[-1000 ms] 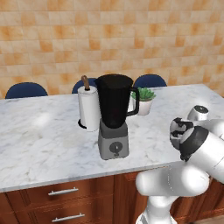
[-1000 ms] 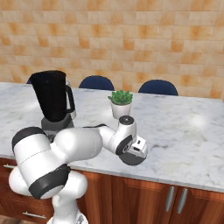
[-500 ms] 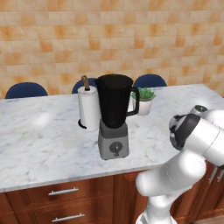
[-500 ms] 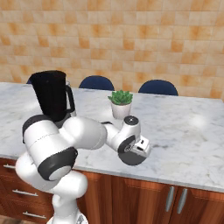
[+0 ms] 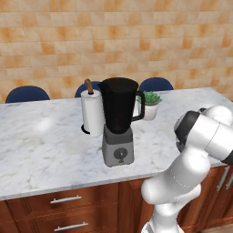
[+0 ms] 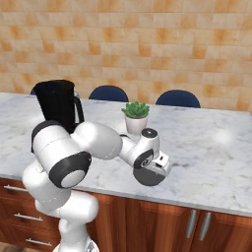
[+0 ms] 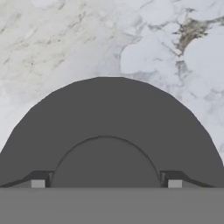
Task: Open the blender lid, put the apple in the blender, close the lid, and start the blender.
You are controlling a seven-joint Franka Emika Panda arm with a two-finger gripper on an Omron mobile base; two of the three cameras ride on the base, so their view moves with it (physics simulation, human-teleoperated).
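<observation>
Hand view looked straight down on the blender lid [image 7: 105, 131], a dark grey disc with a raised round centre, held over the white marble counter [image 7: 65, 39]; the two finger tips [image 7: 38, 183] stood on either side of that raised centre, closed in against it, so the gripper [image 7: 106, 183] had the lid by its knob. In the right base view the gripper [image 6: 156, 170] sat at the end of the arm, low over the near part of the counter [image 6: 211, 157], with the lid [image 6: 150, 177] hanging under it as a dark disc, to the right of the blender [image 6: 58, 106] and nearer than the small potted plant [image 6: 136, 115]. In the left base view the blender [image 5: 119, 120] stood on the counter [image 5: 41, 145], its black jar open at the top, its grey base showing the round knob toward the camera. A white paper-towel roll [image 5: 92, 113] stood just beside it on the left, the potted plant [image 5: 149, 104] a little behind it on the right. Blue chair backs [image 5: 27, 94] showed beyond the far edge of the counter, before a tiled wall [image 5: 113, 36].
</observation>
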